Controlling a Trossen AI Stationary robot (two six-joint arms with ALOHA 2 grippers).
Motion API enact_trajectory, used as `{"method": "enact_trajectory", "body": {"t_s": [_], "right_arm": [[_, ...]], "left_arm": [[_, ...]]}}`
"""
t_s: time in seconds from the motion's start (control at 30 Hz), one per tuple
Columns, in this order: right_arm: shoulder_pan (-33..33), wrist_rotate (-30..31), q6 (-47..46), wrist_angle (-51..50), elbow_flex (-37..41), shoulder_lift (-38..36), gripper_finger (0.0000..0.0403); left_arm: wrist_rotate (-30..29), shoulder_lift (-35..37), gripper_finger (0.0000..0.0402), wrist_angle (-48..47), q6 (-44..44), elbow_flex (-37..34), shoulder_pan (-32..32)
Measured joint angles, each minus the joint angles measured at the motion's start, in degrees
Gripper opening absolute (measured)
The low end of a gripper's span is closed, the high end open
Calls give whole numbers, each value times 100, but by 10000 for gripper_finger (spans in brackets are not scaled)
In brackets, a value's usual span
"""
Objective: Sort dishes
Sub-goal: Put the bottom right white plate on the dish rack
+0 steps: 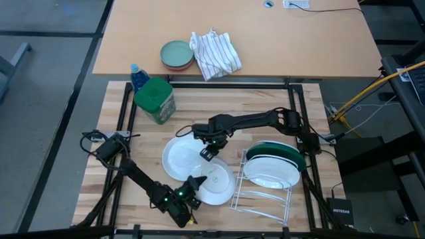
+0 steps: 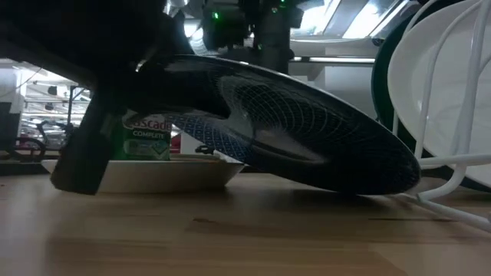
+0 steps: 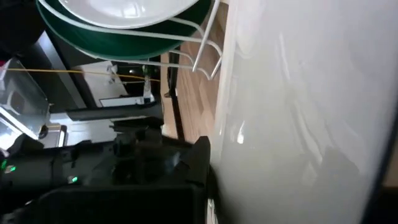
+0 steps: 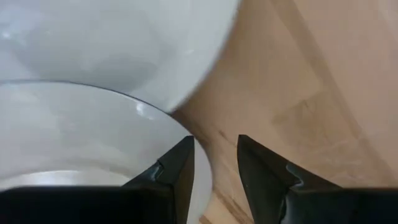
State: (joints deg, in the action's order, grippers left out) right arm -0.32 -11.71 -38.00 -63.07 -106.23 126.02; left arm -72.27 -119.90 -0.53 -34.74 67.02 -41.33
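While the left gripper [image 1: 192, 186] jaws pinch the small plate's [image 1: 216, 182] rim, the right gripper [image 1: 208, 153] jaws gape above it.

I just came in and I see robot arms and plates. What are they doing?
The robot is sorting dishes. A dark green plate and a white plate already stand in the wire rack. The left gripper is at the edge of the small patterned plate, which is tipped up on one side. The right gripper hangs open over the edge of the same plate.
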Motion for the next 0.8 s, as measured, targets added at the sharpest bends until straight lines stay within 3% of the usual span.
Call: {"method": "enact_trajectory", "body": {"t_s": [0.17,0.47,0.6,0.8], "right_arm": [[1,73,106,-16,-615,0,127],[1,117,481,-335,-2122,-2,127],[13,330,557,-630,-2839,-4,127],[56,542,680,-730,-2731,-500,127]], "left_arm": [[-310,-13,29,-8,205,-9,-84],[-743,-13,29,-1,1536,-11,-134],[-793,-11,29,-9,1621,-11,-142],[-936,-1,29,-1,1917,63,-143]]}}
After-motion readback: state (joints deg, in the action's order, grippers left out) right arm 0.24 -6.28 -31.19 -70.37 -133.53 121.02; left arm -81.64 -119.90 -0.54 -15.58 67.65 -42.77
